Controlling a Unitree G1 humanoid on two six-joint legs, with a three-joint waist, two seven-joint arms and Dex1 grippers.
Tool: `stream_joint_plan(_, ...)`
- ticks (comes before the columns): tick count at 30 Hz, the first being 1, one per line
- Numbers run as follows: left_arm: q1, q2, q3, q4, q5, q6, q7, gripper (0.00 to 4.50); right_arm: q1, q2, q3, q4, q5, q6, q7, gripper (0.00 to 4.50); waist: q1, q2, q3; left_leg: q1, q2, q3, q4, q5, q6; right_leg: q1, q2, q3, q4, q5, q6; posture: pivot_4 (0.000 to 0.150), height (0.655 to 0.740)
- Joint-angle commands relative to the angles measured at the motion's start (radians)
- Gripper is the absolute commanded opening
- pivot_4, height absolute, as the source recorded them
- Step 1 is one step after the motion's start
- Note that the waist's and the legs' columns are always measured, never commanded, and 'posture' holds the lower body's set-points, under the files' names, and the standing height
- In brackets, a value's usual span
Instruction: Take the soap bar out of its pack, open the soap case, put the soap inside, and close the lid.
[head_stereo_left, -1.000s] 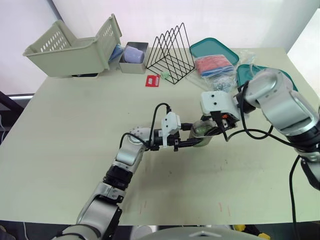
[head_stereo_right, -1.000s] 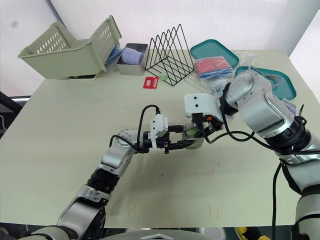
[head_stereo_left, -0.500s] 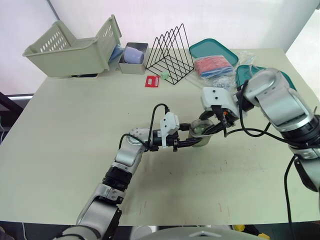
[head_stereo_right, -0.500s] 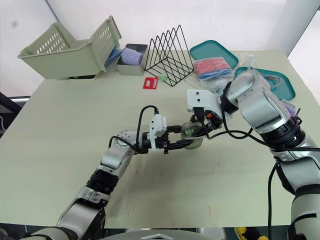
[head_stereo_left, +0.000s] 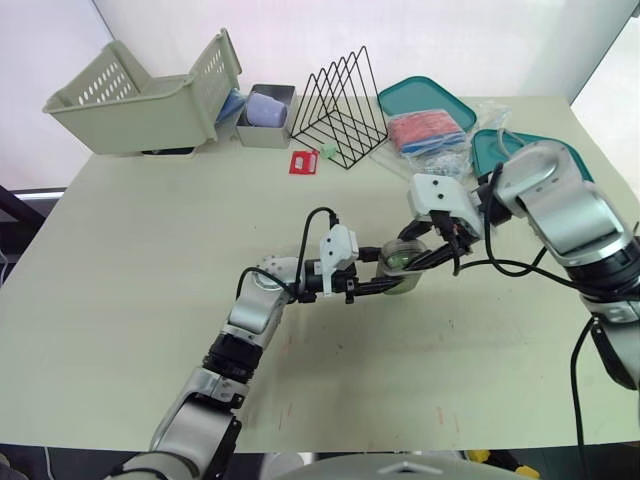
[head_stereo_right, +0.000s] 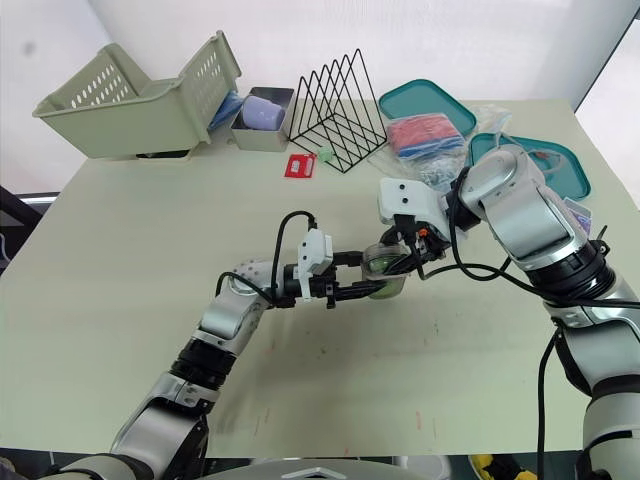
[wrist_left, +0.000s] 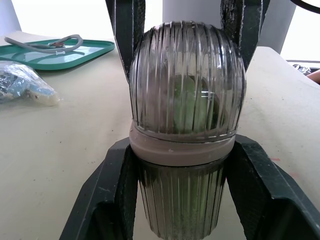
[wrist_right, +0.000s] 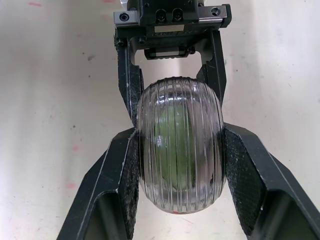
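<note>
Item: soap case (wrist_left: 187, 100), ribbed clear plastic, a domed lid over a ribbed lower body, with a pale band (wrist_left: 182, 147) where the two meet.
Contents: green soap bar (wrist_right: 172, 150), seen through the ribs.
Location: mid-table, nearer the right edge than the left. Its base is clear of the table (head_stereo_left: 150, 250).

Hold: my left claw (wrist_left: 182, 150) is closed on the lower body, one finger on each side just under the band. My right claw (wrist_right: 180, 132) is closed on the dome, pads pressed to opposite flanks.

Open room: bare tabletop from the case to the near edge and across to the left edge.

Crowded edge: far edge, from the left corner: slatted basket (head_stereo_left: 140, 95), grey bin (head_stereo_left: 267, 115), wire file rack (head_stereo_left: 345, 110), teal tray (head_stereo_left: 428, 100).
Just inward of these: red card (head_stereo_left: 301, 162) and plastic bag (head_stereo_left: 430, 135), the bag nearest my right arm.
</note>
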Motion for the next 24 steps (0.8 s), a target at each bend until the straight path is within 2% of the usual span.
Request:
stream_joint_plan(1,-0.006,-0.004,-0.012,-0.066,-0.007,-0.011,-0.010,2.01,0.001,0.001,0.002,-0.027,0.025,0.004,-0.016,1.81,0.000,0.001,0.001,0.000,0.000,0.000,0.000,0.000,0.000,0.000,0.000,0.000,0.000,0.000,0.000,0.150,0.7400)
stream_joint_plan(15,-0.006,-0.003,-0.020,-0.074,-0.009,-0.004,-0.010,2.01,0.000,-0.023,-0.006,-0.031,0.076,0.062,-0.037,1.81,0.003,0.003,0.003,-0.004,0.000,0.000,-0.001,0.000,0.000,-0.004,0.000,0.000,-0.001,0.000,0.000,0.150,0.7400)
stream_joint_plan(24,-0.004,0.004,-0.017,-0.075,-0.010,0.001,-0.011,2.01,-0.015,-0.040,0.000,-0.025,0.064,-0.004,-0.036,1.81,0.003,0.003,0.003,-0.004,0.000,0.000,-0.001,0.000,0.000,-0.004,0.000,0.000,-0.001,0.000,0.000,0.150,0.7400)
